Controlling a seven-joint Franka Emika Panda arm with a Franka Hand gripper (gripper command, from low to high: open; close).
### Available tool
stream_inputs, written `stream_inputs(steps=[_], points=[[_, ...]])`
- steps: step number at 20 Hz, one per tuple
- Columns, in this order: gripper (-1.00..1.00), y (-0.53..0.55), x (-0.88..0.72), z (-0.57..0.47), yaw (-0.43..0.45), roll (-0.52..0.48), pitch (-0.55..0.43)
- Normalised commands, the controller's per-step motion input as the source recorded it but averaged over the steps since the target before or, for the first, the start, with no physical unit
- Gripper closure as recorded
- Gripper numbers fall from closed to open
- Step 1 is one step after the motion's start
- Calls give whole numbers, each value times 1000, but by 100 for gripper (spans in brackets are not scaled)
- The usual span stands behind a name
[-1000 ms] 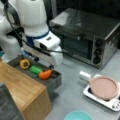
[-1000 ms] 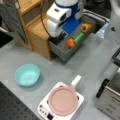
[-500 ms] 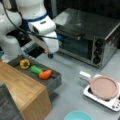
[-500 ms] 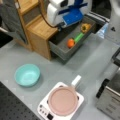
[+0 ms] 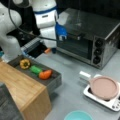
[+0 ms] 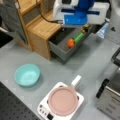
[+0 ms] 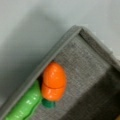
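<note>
Gripper (image 5: pixel 61 31): raised above the open grey drawer (image 6: pixel 58 51); whether open or closed cannot be told. Orange toy carrot (image 7: pixel 53 84): lain against the drawer's front wall, touched by a green vegetable (image 7: pixel 23 105). Yellow pepper (image 5: pixel 25 63): placed beyond.

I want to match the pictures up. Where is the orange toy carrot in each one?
Front view: the carrot lies at lower left, in the grey drawer.
Front view: carrot above centre, same drawer.
Wrist view: carrot lower centre.
Shared landmark: green vegetable touching it.
</note>
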Motion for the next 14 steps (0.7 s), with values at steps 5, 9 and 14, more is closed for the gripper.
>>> stream_inputs(steps=[5,9,14], points=[[-100,277,483,257,-757,381,255],[-100,381,360,339,-567,177,194],[-100,306,218,119,-207,-50,166]])
